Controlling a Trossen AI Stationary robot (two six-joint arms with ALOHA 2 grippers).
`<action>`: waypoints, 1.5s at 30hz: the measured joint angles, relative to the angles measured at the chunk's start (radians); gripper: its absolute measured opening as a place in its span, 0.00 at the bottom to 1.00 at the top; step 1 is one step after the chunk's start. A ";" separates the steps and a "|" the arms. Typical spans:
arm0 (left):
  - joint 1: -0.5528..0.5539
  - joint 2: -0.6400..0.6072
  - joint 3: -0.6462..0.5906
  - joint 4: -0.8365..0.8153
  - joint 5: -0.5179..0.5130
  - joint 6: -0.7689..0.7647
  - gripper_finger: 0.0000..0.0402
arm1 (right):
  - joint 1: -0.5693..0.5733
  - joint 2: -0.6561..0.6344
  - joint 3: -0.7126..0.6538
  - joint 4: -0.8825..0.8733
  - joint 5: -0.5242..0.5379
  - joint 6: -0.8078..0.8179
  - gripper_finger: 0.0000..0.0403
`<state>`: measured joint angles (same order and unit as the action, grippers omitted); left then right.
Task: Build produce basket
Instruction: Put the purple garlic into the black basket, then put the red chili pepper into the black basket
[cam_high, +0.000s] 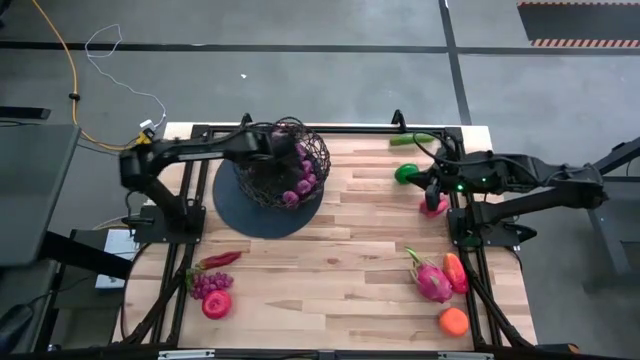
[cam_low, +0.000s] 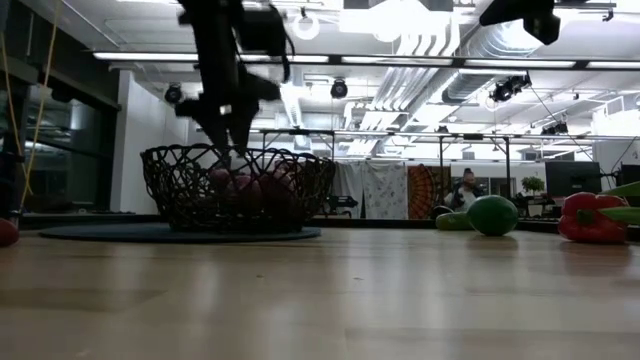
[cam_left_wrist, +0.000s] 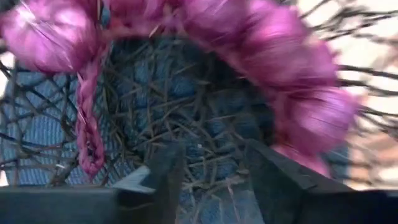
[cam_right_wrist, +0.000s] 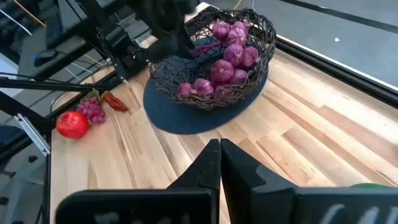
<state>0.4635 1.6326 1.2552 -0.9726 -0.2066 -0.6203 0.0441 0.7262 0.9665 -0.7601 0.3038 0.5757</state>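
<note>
The black wire basket (cam_high: 283, 165) sits on a flat dark disc (cam_high: 262, 212) at the table's far left. A string of purple bulbs (cam_right_wrist: 227, 53) lies inside it along the right wall. My left gripper (cam_left_wrist: 214, 180) is open, reaching down into the basket (cam_low: 240, 185) above its mesh floor, with the purple bulbs (cam_left_wrist: 292, 68) just ahead of the fingers. My right gripper (cam_right_wrist: 219, 152) is shut and empty, hovering at the table's right side (cam_high: 432, 192) near a green round fruit (cam_high: 405, 173) and a red fruit (cam_high: 434, 207).
Near the left front edge lie a red chili (cam_high: 220, 260), purple grapes (cam_high: 208, 283) and a red fruit (cam_high: 216, 304). At the right front are a pink dragon fruit (cam_high: 432, 280), a red-orange fruit (cam_high: 455, 272) and an orange (cam_high: 453, 320). A cucumber (cam_high: 412, 140) lies at the far edge.
</note>
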 joint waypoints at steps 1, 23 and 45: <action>0.009 0.028 0.000 0.000 -0.001 -0.002 0.34 | 0.000 0.002 0.000 -0.001 0.000 0.000 0.00; 0.077 0.254 0.000 0.433 -0.067 0.029 0.00 | 0.000 0.053 0.000 0.087 0.030 0.010 0.00; 0.104 0.203 -0.001 0.288 -0.074 0.181 0.01 | 0.000 0.110 0.000 0.141 0.030 0.000 0.00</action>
<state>0.5674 1.8356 1.2545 -0.6846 -0.2805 -0.4396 0.0441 0.8364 0.9665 -0.6189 0.3336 0.5758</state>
